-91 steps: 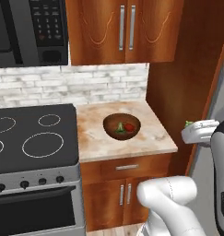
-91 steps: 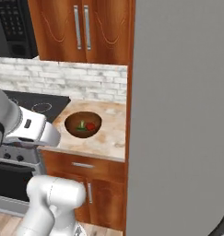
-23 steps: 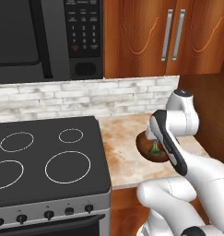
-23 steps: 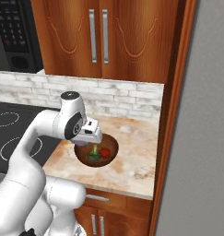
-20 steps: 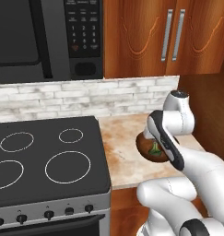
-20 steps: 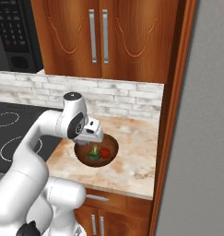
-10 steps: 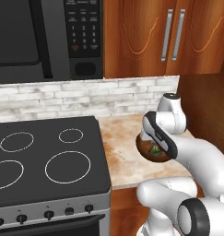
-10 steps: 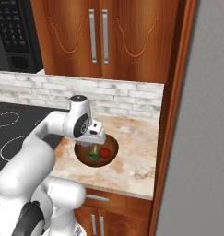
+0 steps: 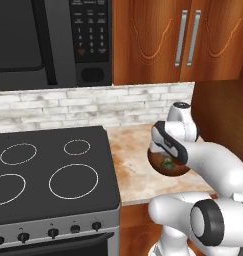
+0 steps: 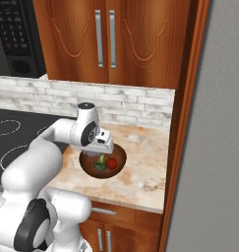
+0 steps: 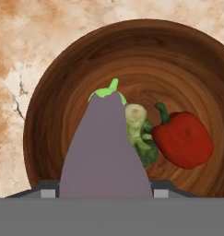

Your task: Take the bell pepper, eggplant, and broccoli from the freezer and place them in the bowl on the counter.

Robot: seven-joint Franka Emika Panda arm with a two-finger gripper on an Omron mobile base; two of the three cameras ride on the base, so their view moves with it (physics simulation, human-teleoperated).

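My gripper (image 11: pixel 104 191) is shut on the eggplant (image 11: pixel 104 152), a dull purple oval with a green cap, which is held roughly level just above the hollow of the brown wooden bowl (image 11: pixel 76 69). The broccoli (image 11: pixel 141 138) and the glossy red bell pepper (image 11: pixel 183 138) lie side by side on the bowl's bottom. From the right base camera, the gripper (image 10: pixel 102 151) hovers over the bowl (image 10: pixel 120 153), above the pepper (image 10: pixel 111 163) and broccoli (image 10: pixel 99 167). In the left base view my hand covers most of the bowl (image 9: pixel 168 170). The freezer's (image 10: pixel 214 147) grey side stands at the right.
The bowl sits on the beige marbled counter (image 10: pixel 145 167), with a black stove top (image 9: pixel 53 170) to its left and a black microwave (image 9: pixel 43 40) above that. Wooden wall cabinets (image 10: pixel 111 39) hang overhead and a brick backsplash (image 9: pixel 93 102) lines the back.
The base has driven in close to the counter since the oldest frames. Over the last second the hand has sunk a little lower over the bowl, still holding the eggplant.
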